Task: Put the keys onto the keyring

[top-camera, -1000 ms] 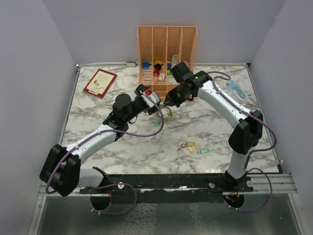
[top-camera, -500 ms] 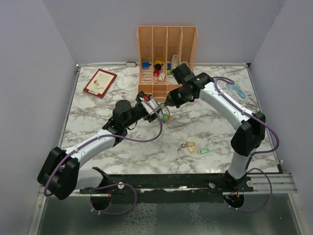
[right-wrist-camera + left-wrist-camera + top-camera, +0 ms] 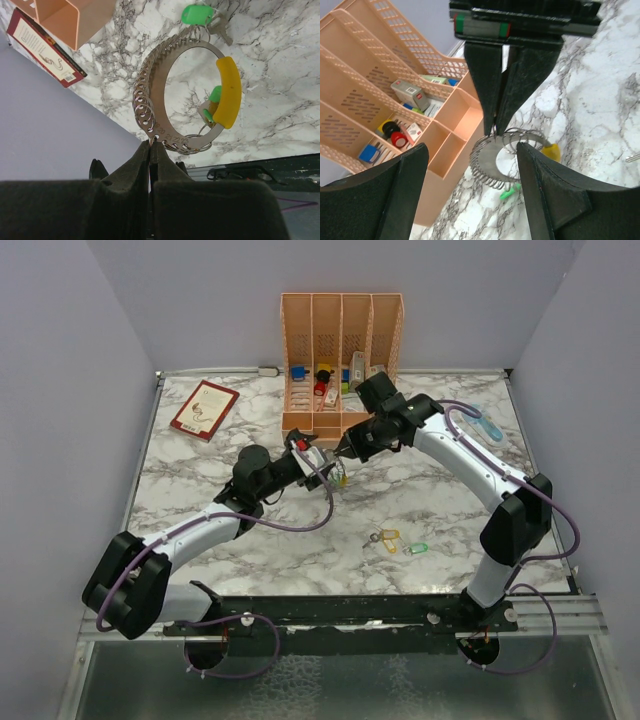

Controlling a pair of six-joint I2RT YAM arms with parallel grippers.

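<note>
The keyring, a flat silver loop lined with small split rings and carrying a yellow sleeve, hangs above the marble. My right gripper is shut on one small ring at its edge. A green key dangles from the loop's far side and another by the sleeve. In the left wrist view the keyring hangs just beyond my open left gripper, in line with the gap between its fingers. From above, the left gripper faces the right gripper. A yellow key and a green key lie on the table.
An orange desk organizer with small blocks in its slots stands just behind both grippers. A red-edged book lies at the back left. A pale blue object rests at the back right.
My left gripper has moved down and toward the front, up to the hanging keyring. The right arm has shifted slightly right, still holding the ring.
</note>
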